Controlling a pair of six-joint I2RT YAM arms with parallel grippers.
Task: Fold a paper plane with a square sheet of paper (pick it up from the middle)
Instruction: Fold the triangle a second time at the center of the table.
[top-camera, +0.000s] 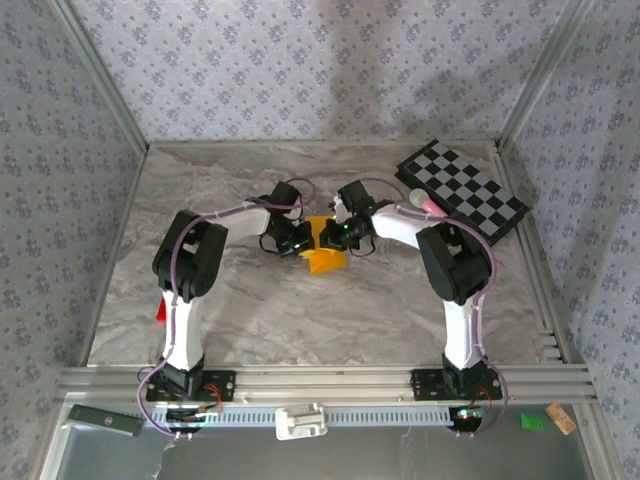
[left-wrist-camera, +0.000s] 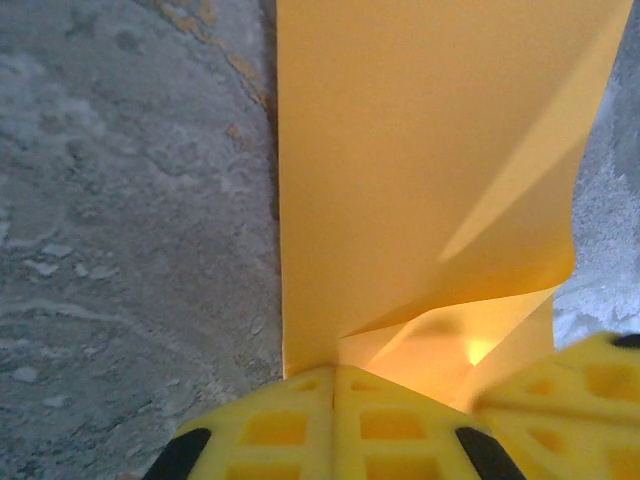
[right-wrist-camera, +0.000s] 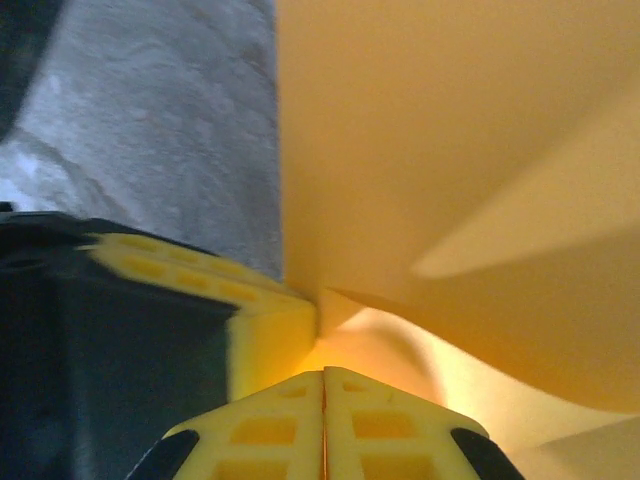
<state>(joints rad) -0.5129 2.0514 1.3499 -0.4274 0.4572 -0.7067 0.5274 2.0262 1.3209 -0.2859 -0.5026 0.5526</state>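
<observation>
Left gripper (left-wrist-camera: 335, 372), pressed together, pinches orange-yellow sheet of paper (left-wrist-camera: 420, 150) at its near edge; right gripper (right-wrist-camera: 322, 372), just beside it, likewise pinches a raised fold.

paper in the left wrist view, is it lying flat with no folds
No, the paper shows a diagonal crease and its near edge buckles up where the left gripper pinches it.

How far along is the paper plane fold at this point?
Done: the thin orange-yellow square paper sheet is already bent, with a diagonal fold line showing. In hand: the left pincer and right pincer, both shut, pinch it together at one spot. Left: no narrow pointed dart with a centre crease yet, so most of the folding seems to remain.
</observation>
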